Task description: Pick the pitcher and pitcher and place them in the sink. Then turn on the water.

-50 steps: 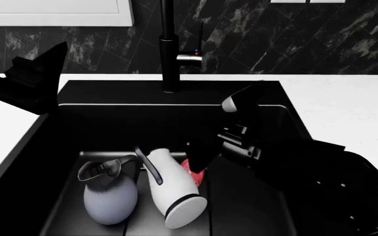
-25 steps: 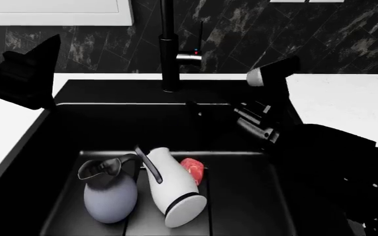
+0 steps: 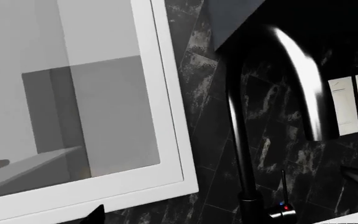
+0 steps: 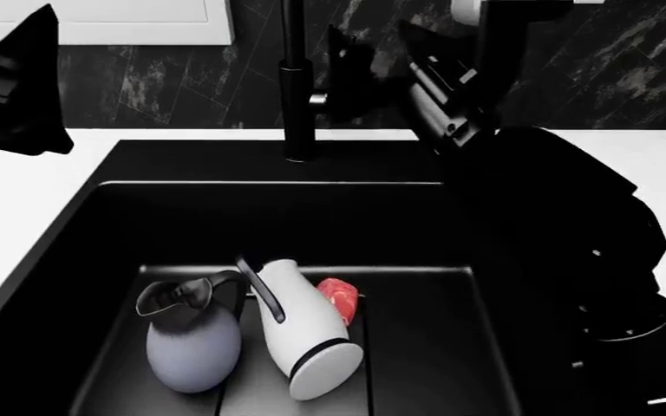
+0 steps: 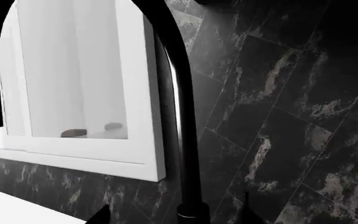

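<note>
Left gripper (image 4: pixel 15 91) raised above-left of sink (image 4: pixel 114 225), jaw state can't tell. Blue-grey pitcher (image 4: pixel 192 347) and white pitcher (image 4: pixel 306 334) lie touching on sink floor, well below right gripper (image 4: pixel 350 74). Right at faucet (image 4: pixel 296 87); opening unclear, contact unclear.

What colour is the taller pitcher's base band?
Black, on the white pitcher lying in the sink; clearest in the head view.

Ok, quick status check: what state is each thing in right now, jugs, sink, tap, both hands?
Blue-grey jug: lying in the sink, against the white jug.
White jug: tipped over in the sink.
Red item: behind the white jug, in the sink.
Sink: no water visible.
Tap: no stream running.
Right hand: raised by the tap lever; open or shut unclear.
Left hand: raised over the counter, holding nothing visible.
</note>
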Motion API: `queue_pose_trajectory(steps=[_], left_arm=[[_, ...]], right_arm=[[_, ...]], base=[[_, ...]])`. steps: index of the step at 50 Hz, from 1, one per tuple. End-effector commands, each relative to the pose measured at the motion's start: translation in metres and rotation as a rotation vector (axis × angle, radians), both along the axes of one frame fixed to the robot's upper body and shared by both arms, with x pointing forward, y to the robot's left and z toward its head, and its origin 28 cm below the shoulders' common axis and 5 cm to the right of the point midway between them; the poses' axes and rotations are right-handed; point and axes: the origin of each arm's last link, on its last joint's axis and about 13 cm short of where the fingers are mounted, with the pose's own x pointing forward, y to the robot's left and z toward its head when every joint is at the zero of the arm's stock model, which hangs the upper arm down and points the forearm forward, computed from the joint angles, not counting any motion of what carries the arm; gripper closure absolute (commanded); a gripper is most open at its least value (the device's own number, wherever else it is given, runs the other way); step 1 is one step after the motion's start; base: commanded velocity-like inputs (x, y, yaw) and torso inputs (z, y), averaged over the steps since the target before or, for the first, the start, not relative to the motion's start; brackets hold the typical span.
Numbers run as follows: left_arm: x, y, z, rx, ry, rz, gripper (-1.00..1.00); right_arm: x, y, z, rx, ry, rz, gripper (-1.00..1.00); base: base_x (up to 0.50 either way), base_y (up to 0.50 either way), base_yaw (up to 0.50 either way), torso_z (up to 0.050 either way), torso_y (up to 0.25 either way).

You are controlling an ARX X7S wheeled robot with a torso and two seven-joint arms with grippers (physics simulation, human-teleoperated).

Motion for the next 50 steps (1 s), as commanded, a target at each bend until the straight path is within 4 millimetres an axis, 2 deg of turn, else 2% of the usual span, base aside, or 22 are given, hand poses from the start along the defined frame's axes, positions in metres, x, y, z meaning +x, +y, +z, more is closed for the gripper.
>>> queue_pose_trajectory(steps=[1, 9, 19, 33, 39, 50], left_arm=[[-0.002, -0.003, 0.003, -0.02, -0.052, 0.016, -1.0], [-0.001, -0.003, 0.004, -0.02, -0.069, 0.024, -1.0], [-0.001, -0.003, 0.006, -0.016, -0.078, 0.027, -1.0], [-0.004, -0.004, 0.007, -0.011, -0.089, 0.022, -1.0], [-0.003, -0.003, 0.005, -0.012, -0.091, 0.024, -1.0], [-0.001, -0.002, 0.002, -0.013, -0.092, 0.024, -1.0]], right_arm=[[0.025, 0.013, 0.015, 0.016, -0.018, -0.059, -1.0], [0.041, 0.02, 0.017, -0.002, 0.007, -0.085, -1.0], [0.064, 0.021, 0.008, -0.028, 0.06, -0.15, -1.0], [0.089, 0.024, 0.006, -0.034, 0.097, -0.235, -1.0], [0.096, 0.02, 0.007, -0.044, 0.089, -0.302, -1.0], [0.097, 0.018, -0.005, -0.056, 0.107, -0.317, -1.0]], base=[[0.0, 0.0, 0.0, 0.0, 0.0], [0.0, 0.0, 0.0, 0.0, 0.0], [0.0, 0.0, 0.0, 0.0, 0.0], [0.0, 0.0, 0.0, 0.0, 0.0], [0.0, 0.0, 0.0, 0.0, 0.0], [0.0, 0.0, 0.0, 0.0, 0.0]])
